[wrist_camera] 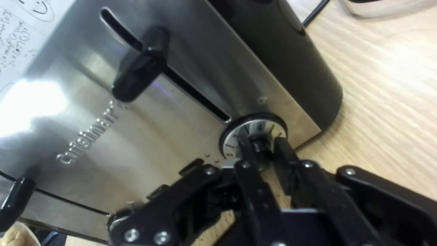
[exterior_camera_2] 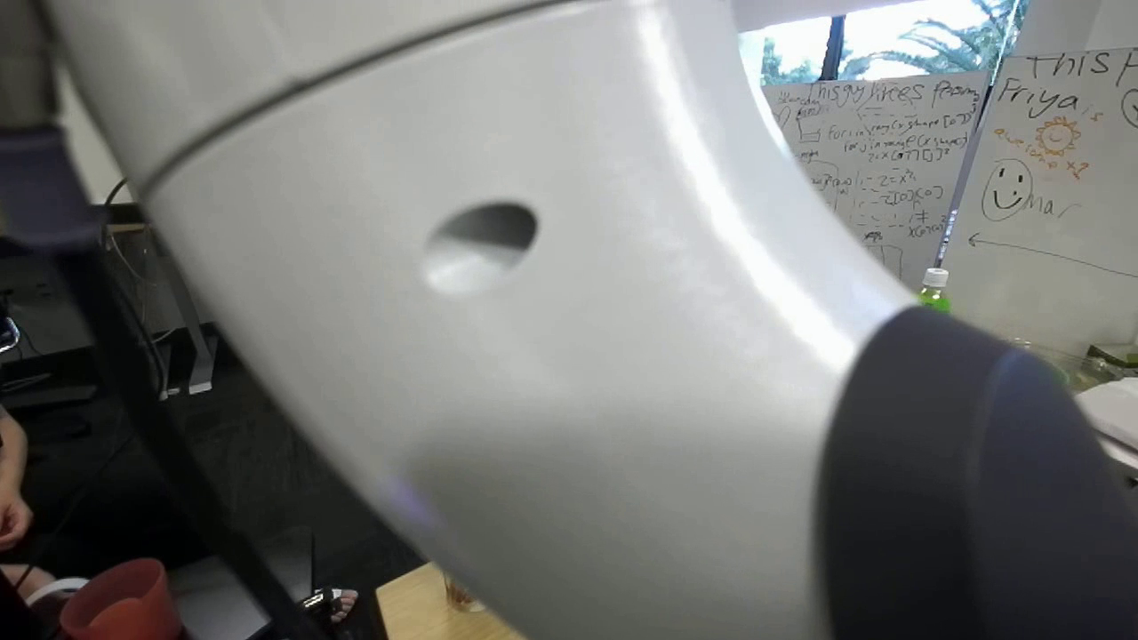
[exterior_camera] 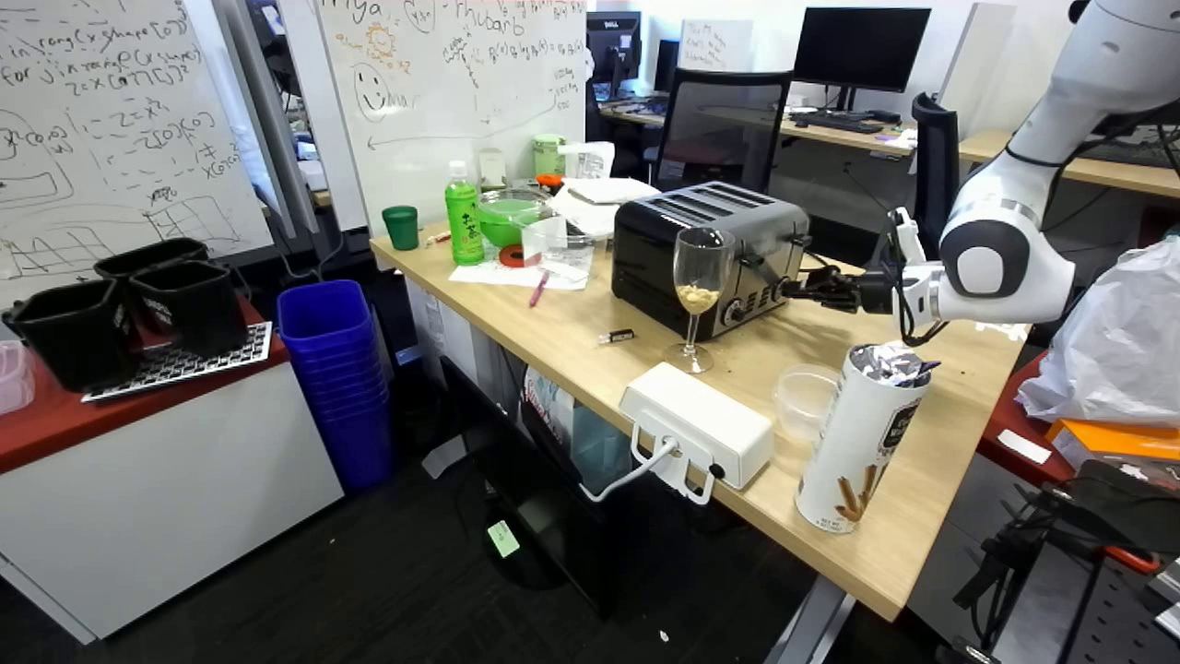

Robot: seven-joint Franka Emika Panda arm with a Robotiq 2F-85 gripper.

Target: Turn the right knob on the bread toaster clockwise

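Claw [wrist_camera: 263, 143] clamped on the right knob [wrist_camera: 258, 127] of the bread toaster [wrist_camera: 150, 136].
In an exterior view: toaster sits on the wooden table [exterior_camera: 751, 350], a wine glass [exterior_camera: 703, 254] with pale bits [exterior_camera: 698, 299] near it; arm [exterior_camera: 991, 267] reaches to the toaster's knobbed face, claw tips at the knob, gap too small to read. In an exterior view: white arm section [exterior_camera_2: 605, 347] fills most of the frame, table corner low down, a white-capped bottle [exterior_camera_2: 934, 299] partly behind the arm. Wrist view: two black fingers [wrist_camera: 246, 148] stand narrowly apart, one each side of the knob's black grip, pinched on it; numbers show on the dial, a 4 just beyond the tips. Black lever [wrist_camera: 138, 77] partway along its slot; second knob [wrist_camera: 117, 220] partly hidden behind the claw's linkage.
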